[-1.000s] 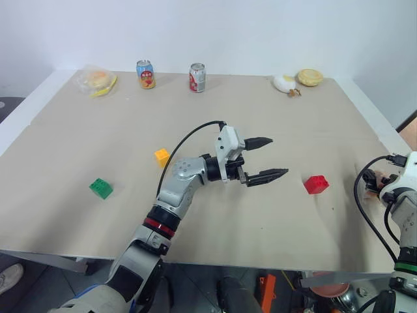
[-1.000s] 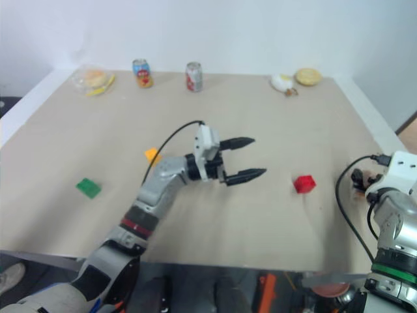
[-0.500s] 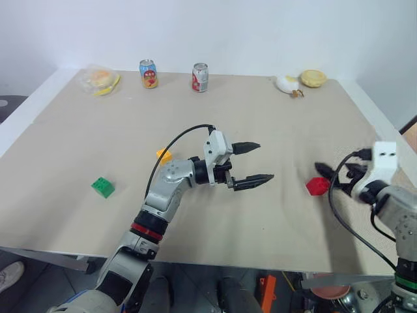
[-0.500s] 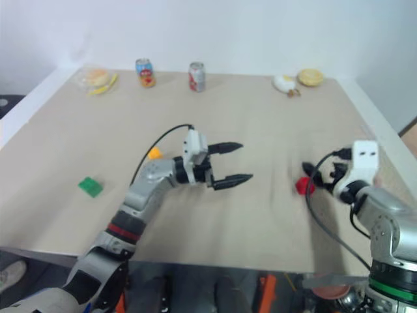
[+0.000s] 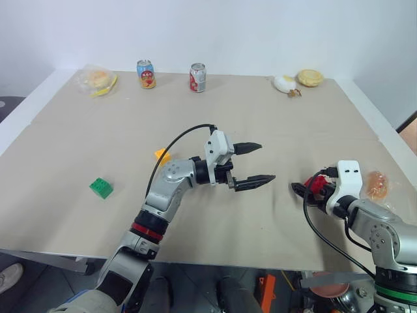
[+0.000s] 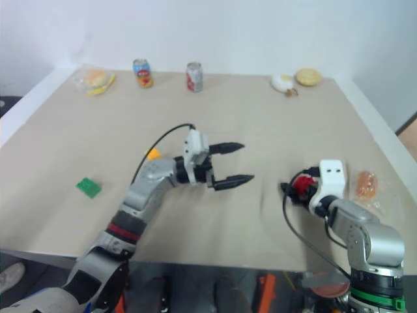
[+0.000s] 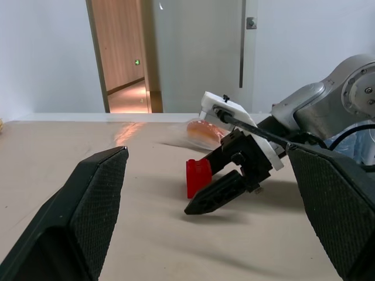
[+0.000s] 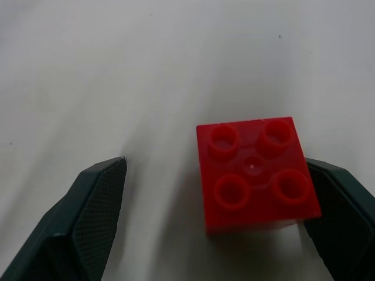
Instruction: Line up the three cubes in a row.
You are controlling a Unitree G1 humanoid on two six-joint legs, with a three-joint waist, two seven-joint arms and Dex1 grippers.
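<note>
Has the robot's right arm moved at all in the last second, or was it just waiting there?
Yes. The right end effector has swung in from the table's right edge toward the middle and now straddles the red cube, fingers open.

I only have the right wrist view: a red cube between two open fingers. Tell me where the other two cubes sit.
Observer: The green cube lies on the table's left side, near the front edge.
Operator: Give me the yellow one.
Observer: The yellow-orange cube lies just behind the left arm, right of the green one and farther back.
Operator: Report the left gripper.
Observer: The left gripper hovers open mid-table, pointing toward the red cube and holding nothing.
</note>
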